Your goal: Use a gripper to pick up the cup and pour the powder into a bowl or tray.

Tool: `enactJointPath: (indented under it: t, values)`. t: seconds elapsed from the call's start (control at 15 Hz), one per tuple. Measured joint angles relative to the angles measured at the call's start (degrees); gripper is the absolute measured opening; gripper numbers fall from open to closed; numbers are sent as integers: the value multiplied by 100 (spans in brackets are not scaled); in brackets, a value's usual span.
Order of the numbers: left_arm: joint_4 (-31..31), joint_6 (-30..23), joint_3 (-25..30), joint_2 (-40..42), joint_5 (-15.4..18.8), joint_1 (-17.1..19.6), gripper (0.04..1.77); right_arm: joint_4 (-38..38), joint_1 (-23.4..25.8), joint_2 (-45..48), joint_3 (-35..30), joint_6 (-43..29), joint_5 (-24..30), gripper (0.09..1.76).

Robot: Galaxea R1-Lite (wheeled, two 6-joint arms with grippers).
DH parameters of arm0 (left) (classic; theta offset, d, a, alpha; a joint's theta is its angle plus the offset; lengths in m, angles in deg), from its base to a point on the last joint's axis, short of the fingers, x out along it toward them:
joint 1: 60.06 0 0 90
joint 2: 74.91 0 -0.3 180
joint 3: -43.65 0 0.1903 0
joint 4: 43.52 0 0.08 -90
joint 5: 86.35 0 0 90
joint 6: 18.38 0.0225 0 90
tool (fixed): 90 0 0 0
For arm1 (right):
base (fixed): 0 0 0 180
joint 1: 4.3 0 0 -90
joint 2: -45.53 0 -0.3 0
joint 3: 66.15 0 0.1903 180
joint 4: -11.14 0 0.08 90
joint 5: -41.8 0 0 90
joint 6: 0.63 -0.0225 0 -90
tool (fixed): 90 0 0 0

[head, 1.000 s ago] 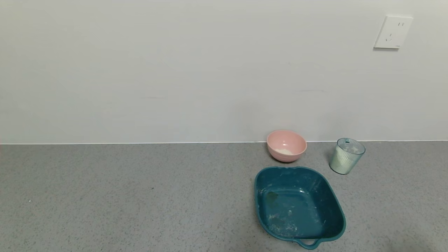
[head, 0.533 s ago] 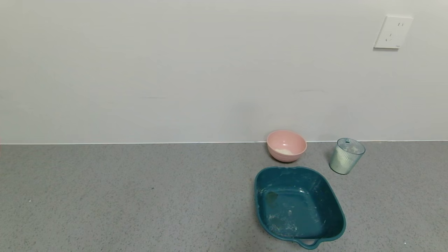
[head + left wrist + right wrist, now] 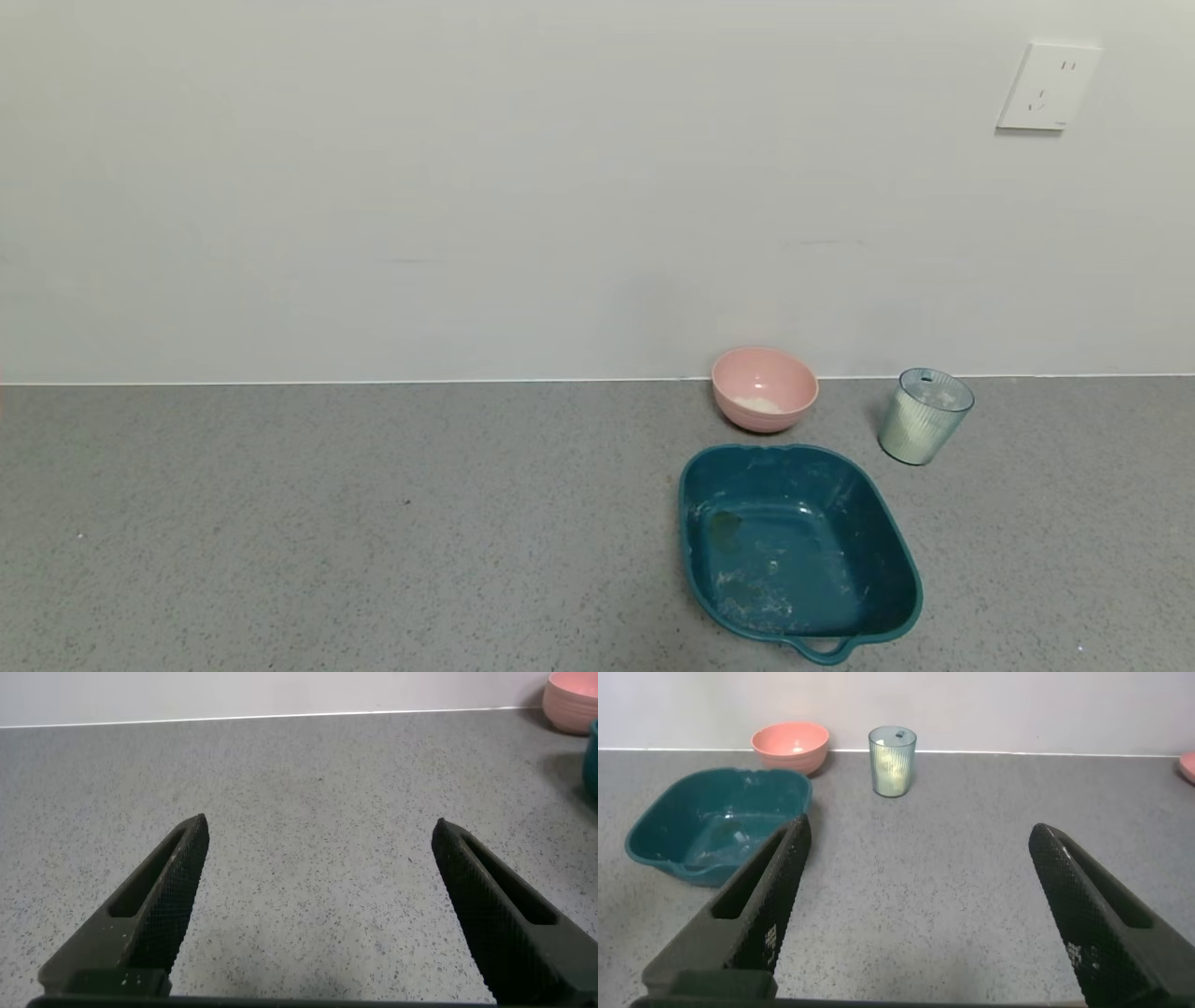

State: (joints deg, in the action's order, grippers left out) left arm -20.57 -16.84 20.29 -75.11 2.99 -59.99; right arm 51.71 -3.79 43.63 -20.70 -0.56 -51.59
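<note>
The pale blue-green ribbed cup [image 3: 924, 416] stands upright on the grey counter near the back wall, right of the pink bowl [image 3: 765, 387]; white powder fills much of it. The bowl holds a little white powder [image 3: 758, 405]. Neither gripper shows in the head view. In the right wrist view my right gripper [image 3: 918, 845] is open and empty above bare counter, with the cup [image 3: 892, 761] and bowl [image 3: 790, 746] well ahead of it. In the left wrist view my left gripper [image 3: 320, 840] is open and empty over bare counter, with the bowl's edge [image 3: 572, 700] far off.
A large dark teal square tray [image 3: 798, 551] with a handle and powder smears lies in front of the bowl; it also shows in the right wrist view [image 3: 715, 821]. A wall socket [image 3: 1047, 86] is at the upper right. A pink edge [image 3: 1188, 763] shows at the frame's side.
</note>
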Motion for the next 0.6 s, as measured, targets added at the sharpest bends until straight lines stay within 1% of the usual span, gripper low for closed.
enactJointPath:
  t: [0.2, 0.33, 0.6]
  values:
    - [0, -2, 0, 0, -2, 0, 172, -444, -16, 152, -634, 23, 119, 170]
    - [-2, -2, 0, 0, -2, 0, 172, -869, -16, 180, -1112, 152, 240, 170]
    - [0, -5, 0, 0, -2, 0, 172, -1715, -7, 197, -1932, 212, 284, 170]
